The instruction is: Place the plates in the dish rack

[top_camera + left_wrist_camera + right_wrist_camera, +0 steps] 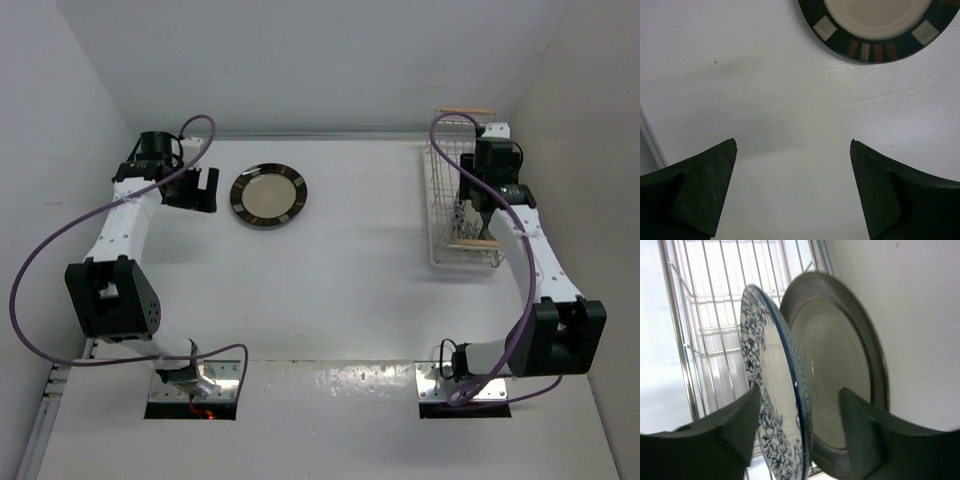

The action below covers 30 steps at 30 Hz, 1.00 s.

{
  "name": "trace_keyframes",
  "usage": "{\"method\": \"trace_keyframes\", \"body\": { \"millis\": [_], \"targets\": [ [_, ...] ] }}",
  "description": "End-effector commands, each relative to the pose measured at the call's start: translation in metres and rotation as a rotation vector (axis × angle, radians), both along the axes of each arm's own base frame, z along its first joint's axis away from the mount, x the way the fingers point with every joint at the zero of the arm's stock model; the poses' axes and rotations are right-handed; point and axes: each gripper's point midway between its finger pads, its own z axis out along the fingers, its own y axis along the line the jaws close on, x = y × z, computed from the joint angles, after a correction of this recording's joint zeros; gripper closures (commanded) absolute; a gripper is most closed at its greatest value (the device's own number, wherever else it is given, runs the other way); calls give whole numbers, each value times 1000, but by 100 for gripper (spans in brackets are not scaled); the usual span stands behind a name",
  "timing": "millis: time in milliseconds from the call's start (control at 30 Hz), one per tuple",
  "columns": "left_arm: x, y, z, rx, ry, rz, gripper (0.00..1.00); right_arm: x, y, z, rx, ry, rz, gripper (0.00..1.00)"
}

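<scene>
The dark-rimmed plate (268, 194) with a cream centre lies flat on the table at the back left; its near rim shows in the left wrist view (875, 25). My left gripper (204, 190) (793, 141) is open and empty just left of it, above bare table. The white wire dish rack (445, 160) (705, 315) stands at the back right. In it, the blue floral plate (757, 355) and the grey-rimmed plate (840, 340) stand on edge side by side. My right gripper (470, 207) (800, 390) is open over the rack, its fingers either side of the floral plate's rim without touching it.
The rack has a wooden bar handle at its far end (465, 111) and its near end (475, 243). White walls close in the table at the back and both sides; the rack sits close to the right wall.
</scene>
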Motion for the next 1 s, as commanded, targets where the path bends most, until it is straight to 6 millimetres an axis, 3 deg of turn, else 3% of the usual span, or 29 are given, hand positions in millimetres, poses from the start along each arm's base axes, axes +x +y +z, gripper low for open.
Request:
{"method": "trace_keyframes", "body": {
  "millis": [0,67,100,167,200,233,267,433,467,500,700,767,800,967],
  "targets": [
    [15,-5,-14,-40,23,-37,0,16,3,42,7,-126,28,33],
    [25,-8,-22,-67,44,-42,0,19,5,54,16,-157,46,28],
    [31,-12,-41,-74,92,-51,0,20,8,63,21,-184,60,26],
    [46,-19,-50,-100,114,-45,1,21,13,72,31,-214,84,24],
    [51,-23,-72,-105,164,-55,3,18,16,77,37,-231,96,22],
    [56,-24,-80,-114,182,-43,3,20,20,82,47,-250,115,22],
    [70,-25,-77,-135,169,-27,4,17,23,87,51,-270,127,21],
    [106,-39,-117,-221,229,-15,8,9,35,85,51,-282,178,20],
    [115,-42,-116,-239,217,-18,8,8,36,83,52,-277,179,20],
    [117,-49,-133,-285,254,-25,9,5,37,82,50,-280,183,20],
    [123,-76,-165,-344,312,-85,25,-7,40,76,34,-279,189,20],
    [117,-89,-178,-417,351,-117,39,-8,38,78,27,-288,177,20],
    [114,-101,-178,-463,363,-149,53,-8,39,79,25,-296,179,20],
    [106,-115,-188,-518,401,-186,100,-3,43,88,40,-326,188,20]
  ]
}}
